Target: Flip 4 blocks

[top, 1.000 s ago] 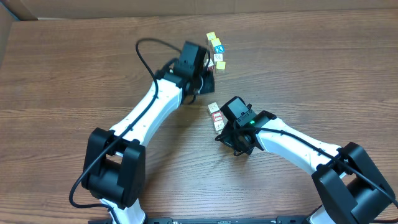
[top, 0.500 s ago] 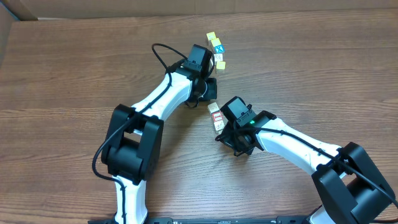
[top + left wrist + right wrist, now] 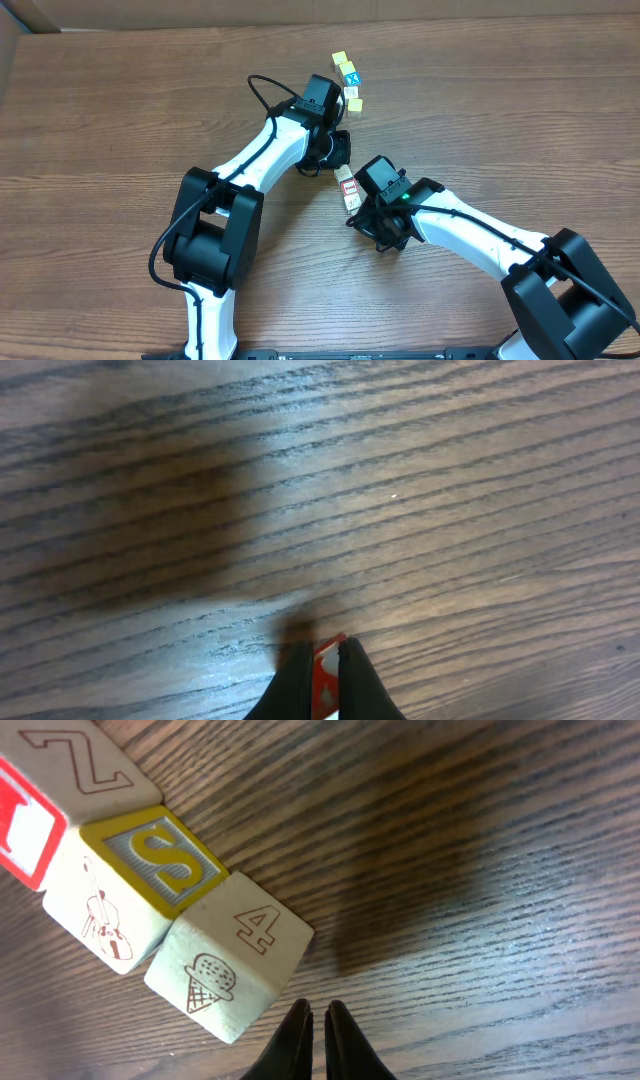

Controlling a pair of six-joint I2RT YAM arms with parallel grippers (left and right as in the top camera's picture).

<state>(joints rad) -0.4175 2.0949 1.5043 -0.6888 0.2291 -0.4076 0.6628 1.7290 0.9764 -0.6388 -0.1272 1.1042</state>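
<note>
The left claw [image 3: 325,655] and right claw [image 3: 316,1018] are both closed. The blocks [image 3: 230,965] look light, hard and smooth; grip opposite flat sides.

Wood table [image 3: 520,90], left arm [image 3: 262,158], right arm [image 3: 470,228], blocks [image 3: 347,186] between them, cube cluster [image 3: 348,78] beyond.

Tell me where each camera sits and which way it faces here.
Overhead: fixed above, looking down at the wooden table; left arm and right arm meet near a row of blocks.
Left wrist: facing down at bare wood; left jaws are shut near a red-framed block.
Right wrist: low, facing the table; shut, empty right jaws near the 4 block.
Shared: overhead and right wrist both show that row.
</note>
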